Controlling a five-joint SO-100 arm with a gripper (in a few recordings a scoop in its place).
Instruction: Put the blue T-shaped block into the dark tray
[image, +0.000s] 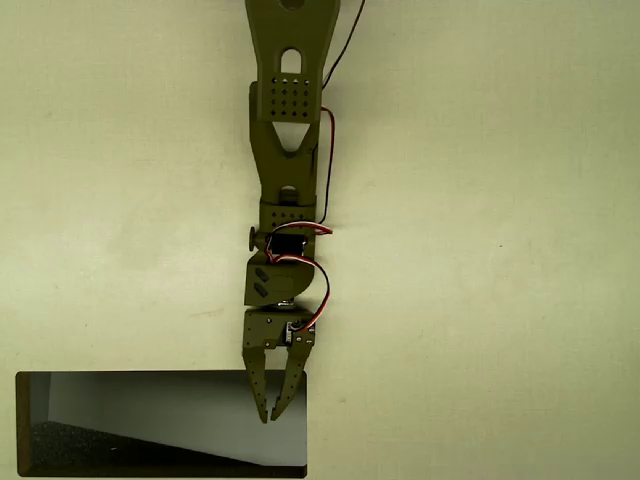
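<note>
Dark tray (40, 420) sits at the bottom left of the overhead view, with the olive gripper (271, 412) hanging over its right end, fingers slightly parted and seemingly empty. Where the blue T-shaped block lies, I cannot tell, so its bearing stays unknown.

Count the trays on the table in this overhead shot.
1. The dark tray sits at the bottom left of the overhead view, just above the lower edge. The tool hangs over its right end. Anything beyond the frame edges can't be ruled out.
</note>
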